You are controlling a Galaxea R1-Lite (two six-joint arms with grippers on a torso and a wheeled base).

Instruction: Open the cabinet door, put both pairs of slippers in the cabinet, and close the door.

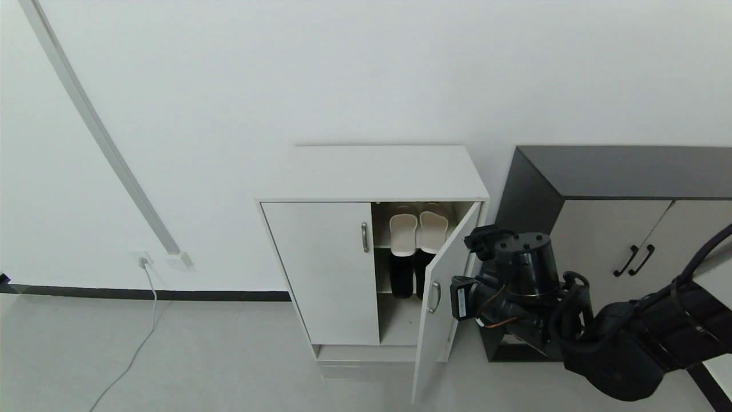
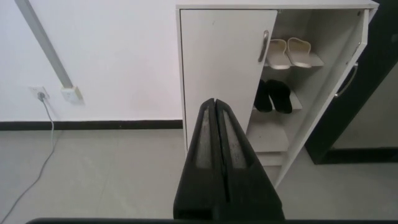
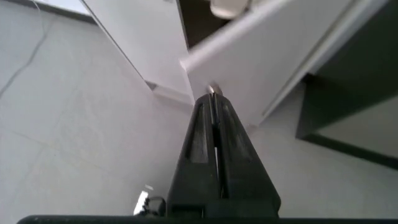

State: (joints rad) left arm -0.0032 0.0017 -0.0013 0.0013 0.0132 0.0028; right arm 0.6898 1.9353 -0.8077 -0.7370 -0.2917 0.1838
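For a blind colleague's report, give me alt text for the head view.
A white cabinet stands against a wall with its right door open, white slippers on one shelf and black slippers on the shelf below. The right arm is beside that door.

left tool point(image 2: 214, 104), right tool point(image 3: 215, 98) closed

1. The open door point(image 1: 446, 257) hides the right edge of the black slippers point(image 1: 401, 274).
2. The far ends of the white slippers point(image 1: 404, 234) are lost in shadow under the cabinet point(image 1: 372, 171) top.
3. The dark cupboard point(image 1: 629, 171) is cut off at the head view's right edge, and the right arm point(image 1: 617, 337) covers its lower front.
4. The cable point(image 1: 150, 320) runs off the bottom edge.
5. In the right wrist view one pale slipper point(image 3: 229, 7) is blurred and cut off by the edge.
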